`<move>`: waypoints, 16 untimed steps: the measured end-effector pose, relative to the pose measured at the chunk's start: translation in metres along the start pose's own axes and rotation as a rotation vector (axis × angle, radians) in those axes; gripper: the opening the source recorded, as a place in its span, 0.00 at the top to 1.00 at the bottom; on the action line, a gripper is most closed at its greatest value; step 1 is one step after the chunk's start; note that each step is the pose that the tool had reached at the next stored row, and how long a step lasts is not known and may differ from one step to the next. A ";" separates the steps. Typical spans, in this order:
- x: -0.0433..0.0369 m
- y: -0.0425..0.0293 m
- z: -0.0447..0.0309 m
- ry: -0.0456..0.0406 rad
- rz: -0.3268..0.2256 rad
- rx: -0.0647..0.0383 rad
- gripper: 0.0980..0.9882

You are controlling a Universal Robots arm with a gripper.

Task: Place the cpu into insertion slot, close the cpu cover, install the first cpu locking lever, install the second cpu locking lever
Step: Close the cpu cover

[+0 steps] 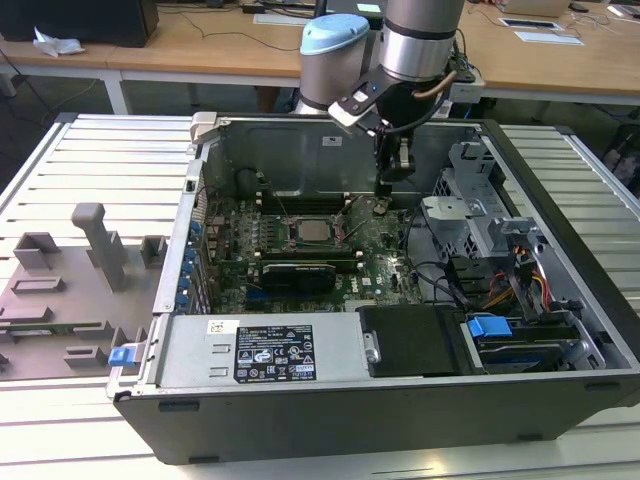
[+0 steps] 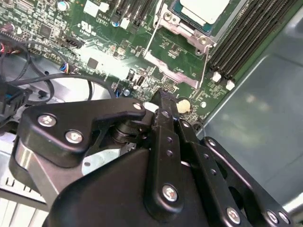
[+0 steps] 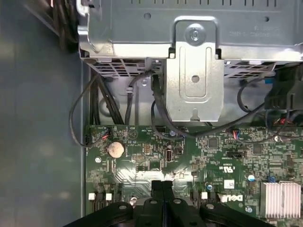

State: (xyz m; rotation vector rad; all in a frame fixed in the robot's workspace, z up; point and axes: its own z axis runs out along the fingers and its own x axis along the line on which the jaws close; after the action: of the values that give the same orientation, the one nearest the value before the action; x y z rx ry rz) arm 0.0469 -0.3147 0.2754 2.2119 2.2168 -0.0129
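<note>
Entry: one cpu is sitting in the insertion slot on the green board inside the open case on the table. One gripper is hanging at the cpu's 2 o'clock in the exterior view, its fingers pressing together with nothing between them. The second wrist view is adding two thin wire locking levers flanking the cpu, the first wrist view is showing one coin cell and one finned heat sink, and the exterior view is showing one white printed label on the power supply box.
</note>
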 end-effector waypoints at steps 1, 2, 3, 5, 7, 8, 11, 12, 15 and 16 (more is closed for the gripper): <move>0.0001 0.0000 0.0030 0.0001 0.000 0.000 0.99; 0.0001 0.0000 0.0049 0.0001 0.000 0.000 0.99; 0.0001 0.0000 0.0068 0.0000 0.000 0.000 0.99; 0.0001 0.0000 0.0104 0.0000 0.000 0.000 0.99; 0.0002 0.0000 0.0162 0.0001 0.000 0.000 0.99; 0.0002 -0.0006 0.0180 0.0001 0.000 0.000 0.99; 0.0003 -0.0065 0.0233 0.0003 0.000 0.000 0.99; 0.0003 -0.0087 0.0237 0.0013 0.000 0.000 0.99; 0.0004 -0.0170 0.0240 0.0120 0.000 0.000 0.99; 0.0004 -0.0215 0.0240 0.0168 0.000 0.000 0.99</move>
State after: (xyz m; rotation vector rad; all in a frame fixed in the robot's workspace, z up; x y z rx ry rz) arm 0.0254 -0.3146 0.2514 2.2201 2.2255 0.0058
